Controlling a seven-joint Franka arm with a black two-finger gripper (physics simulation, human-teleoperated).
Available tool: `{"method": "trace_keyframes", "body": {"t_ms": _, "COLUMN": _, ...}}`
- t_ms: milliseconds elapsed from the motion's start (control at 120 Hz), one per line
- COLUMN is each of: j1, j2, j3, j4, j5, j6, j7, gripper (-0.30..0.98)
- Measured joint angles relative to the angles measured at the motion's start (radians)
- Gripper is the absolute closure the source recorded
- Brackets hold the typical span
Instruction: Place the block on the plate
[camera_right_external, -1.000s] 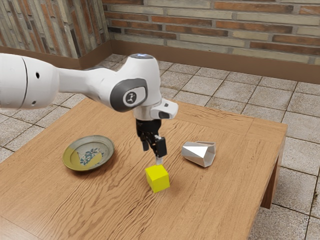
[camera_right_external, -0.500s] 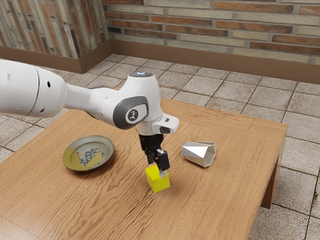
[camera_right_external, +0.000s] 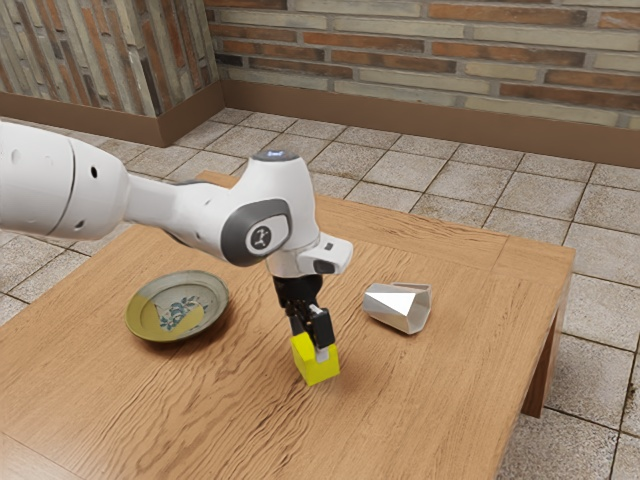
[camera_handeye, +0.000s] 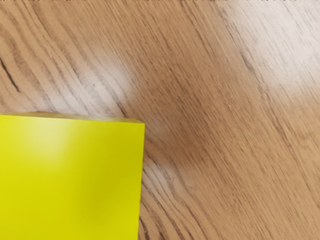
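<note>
1 bright yellow cube (camera_right_external: 312, 371), plain-faced, sharp-edged, with a pale sheen, sits upright on the wooden desk (camera_right_external: 430, 380) at the pincer (camera_right_external: 309, 342), clear of the plate (camera_right_external: 150, 322). Whether the pincer is spread or pinching cannot be determined.

The arm bends downward, its hand (camera_right_external: 310, 343) pointing down.

I see a wood tbl (camera_right_external: 440, 400) under the gripper (camera_right_external: 309, 346); beyond it, tile flr (camera_right_external: 480, 182), brown baseboard (camera_right_external: 400, 122) & brick walls (camera_right_external: 420, 42).
</note>
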Motion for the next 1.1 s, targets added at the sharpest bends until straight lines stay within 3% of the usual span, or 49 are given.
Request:
{"method": "trace_keyframes", "body": {"t_ms": 758, "j1": 0.006, "j2": 0.047, "j3": 0.021, "j4": 0.066, "j5": 0.006, "j6": 0.024, "j7": 0.014, "gripper": 0.0}}
{"method": "trace_keyframes", "body": {"t_ms": 1100, "j1": 0.008, "j2": 0.144, "j3": 0.029, "j4": 0.117, "j5": 0.01, "j6": 0.024, "j7": 0.017, "gripper": 0.0}}
